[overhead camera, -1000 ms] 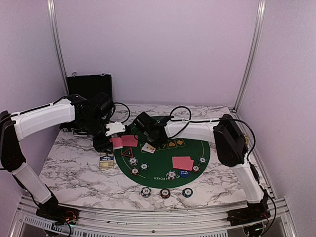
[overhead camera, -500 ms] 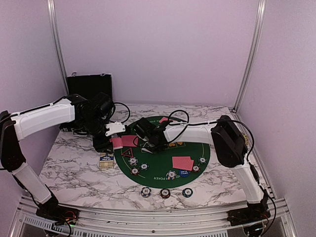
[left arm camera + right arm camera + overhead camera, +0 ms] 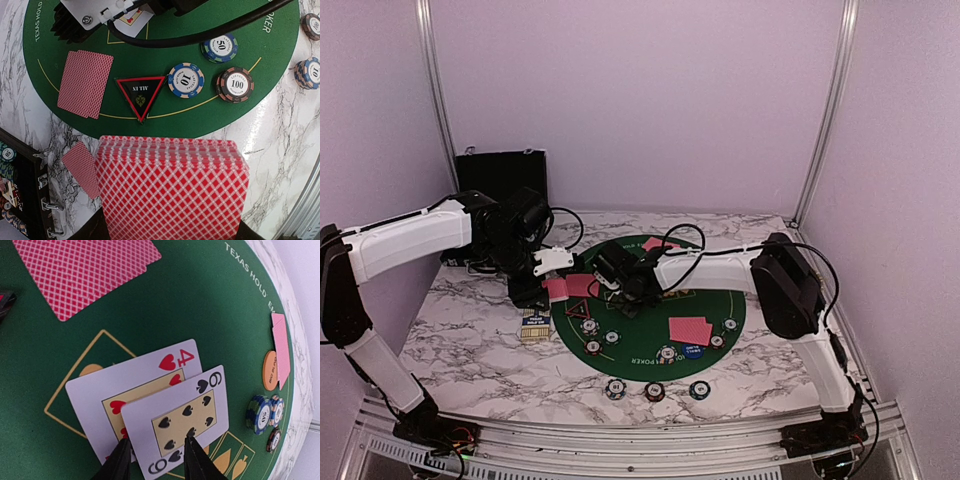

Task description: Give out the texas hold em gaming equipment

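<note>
When I look down from above, my left arm (image 3: 410,240) reaches over the marble worktop (image 3: 470,340). It holds a deck of red-backed cards (image 3: 560,288) at the left edge of the round green mat (image 3: 720,310). My right arm (image 3: 710,265) reaches across the mat, with its tip low near the middle. Three little piles of chips (image 3: 654,391) sit in a row in front of the mat. A black case (image 3: 501,172) stands at the back.

From my left wrist, my left fingers (image 3: 90,232) squeeze the deck from both sides, and its cards are fanned out a bit. Past it, on the mat, lie a black triangle (image 3: 141,95), a 10 chip (image 3: 186,80) and two face-down cards (image 3: 85,82).

From my right wrist, my right fingers (image 3: 195,460) stand a little apart and pinch nothing. Between them I see the near end of the six of spades (image 3: 175,412). It lies face up, partly on the four of hearts (image 3: 140,385), and both are flat on the mat.

Cards are thin, light, bendy and slippery, I think. A flat one looks hard to lift, so I would take it by an edge. The deck could slide apart, so it needs an even squeeze on both sides. Chips look small and hard, and I would pinch one across its round rim.
</note>
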Available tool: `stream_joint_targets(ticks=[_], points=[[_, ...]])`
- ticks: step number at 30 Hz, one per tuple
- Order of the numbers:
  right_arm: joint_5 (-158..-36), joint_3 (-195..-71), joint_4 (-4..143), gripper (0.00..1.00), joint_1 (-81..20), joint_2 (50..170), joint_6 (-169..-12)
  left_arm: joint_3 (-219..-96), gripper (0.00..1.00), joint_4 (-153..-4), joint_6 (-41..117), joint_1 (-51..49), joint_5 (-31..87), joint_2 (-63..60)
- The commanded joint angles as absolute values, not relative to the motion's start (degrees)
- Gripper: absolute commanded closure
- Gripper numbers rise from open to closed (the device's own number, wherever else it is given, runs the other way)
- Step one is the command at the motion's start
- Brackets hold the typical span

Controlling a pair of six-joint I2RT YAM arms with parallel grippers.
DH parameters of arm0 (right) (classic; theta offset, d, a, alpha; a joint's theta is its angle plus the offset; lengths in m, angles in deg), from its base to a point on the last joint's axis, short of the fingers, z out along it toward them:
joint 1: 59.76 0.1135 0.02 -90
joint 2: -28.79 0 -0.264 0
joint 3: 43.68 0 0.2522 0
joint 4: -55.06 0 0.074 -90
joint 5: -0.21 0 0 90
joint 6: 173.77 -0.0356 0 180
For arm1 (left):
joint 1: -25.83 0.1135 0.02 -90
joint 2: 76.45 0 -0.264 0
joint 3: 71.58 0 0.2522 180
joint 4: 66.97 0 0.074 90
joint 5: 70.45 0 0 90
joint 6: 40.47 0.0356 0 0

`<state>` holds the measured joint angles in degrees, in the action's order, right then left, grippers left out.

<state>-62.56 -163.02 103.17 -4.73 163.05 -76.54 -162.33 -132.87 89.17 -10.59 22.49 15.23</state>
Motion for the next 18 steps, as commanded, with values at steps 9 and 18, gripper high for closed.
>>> stream_joint_targets(ticks=[9, 18], points=[[-77.39, -158.78, 102.38, 0.48, -8.15, 152.83, -82.29, -162.31, 1.00, -132.73, 89.26, -10.38, 22.60, 13.01], [-98.53, -156.08, 95.23, 0.23, -13.15, 142.52, -98.67, -163.64, 1.00, -132.72, 88.92, -10.38, 23.06, 13.71]])
